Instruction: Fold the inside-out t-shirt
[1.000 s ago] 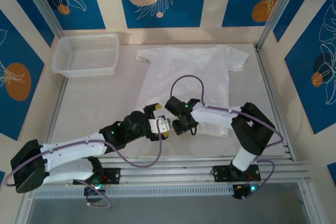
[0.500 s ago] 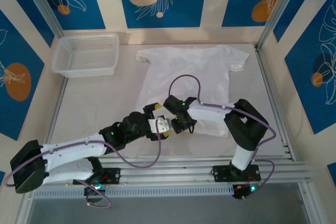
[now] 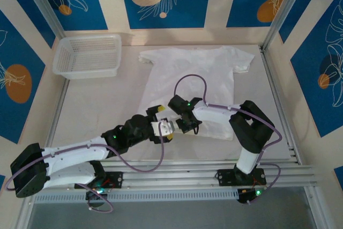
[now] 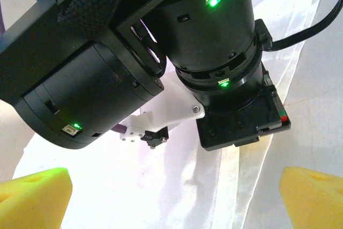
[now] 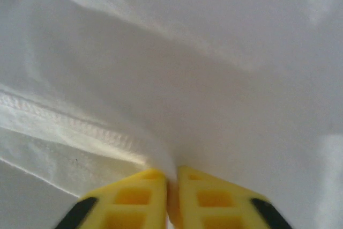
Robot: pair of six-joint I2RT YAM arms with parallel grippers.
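Two grippers meet at the near edge of the inside-out t-shirt [image 3: 190, 73], which lies spread flat beyond them. The right gripper [image 5: 170, 183] is clenched on a pinch of white fabric just past the stitched hem [image 5: 80, 127]. The left gripper [image 4: 174, 197] stands wide and released, with the right arm's wrist [image 4: 214, 52] directly ahead of it and shirt cloth beneath.

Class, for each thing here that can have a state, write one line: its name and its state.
white t-shirt: spread flat, unfolded, near hem pinched by the right fingers.
right fingers: shut on the white t-shirt.
left fingers: wide open, holding nothing.
white mesh basket: upright, nothing seen inside.
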